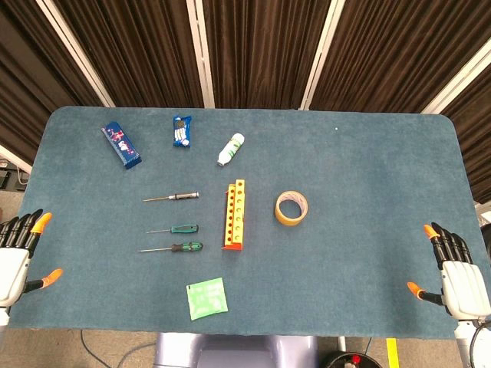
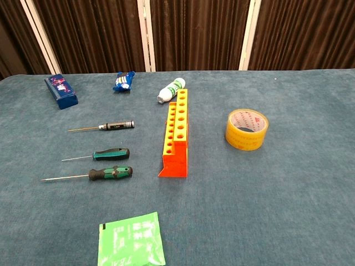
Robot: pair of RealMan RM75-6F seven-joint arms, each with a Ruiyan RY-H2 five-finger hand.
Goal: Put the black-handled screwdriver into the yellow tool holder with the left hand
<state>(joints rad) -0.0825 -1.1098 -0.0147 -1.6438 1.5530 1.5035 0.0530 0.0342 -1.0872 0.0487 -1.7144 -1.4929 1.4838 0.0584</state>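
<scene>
Left hand hovers at the desk's near left edge, fingers spread wide, holding nothing; we see it in the head view only.

Far left on the blue desk we note a blue box, and beside it a small blue snack packet. Nearer to us lie three screwdrivers in a column, all with shafts pointing left. The black-handled screwdriver is the farthest of the three, flat on the cloth, left of the yellow tool holder and not touching it. Below it we log a short green-handled screwdriver, then a longer green-and-black screwdriver. A green sachet lies near the front edge.

Centre: a white bottle lies on its side just beyond the holder's far end. The holder stands with its rows of holes facing up and an orange base at the near end; we see every hole empty in the chest view.

Right of the holder, a roll of yellow tape lies flat, apart from it.

Right hand hovers at the near right edge, fingers wide apart, holding nothing.
</scene>
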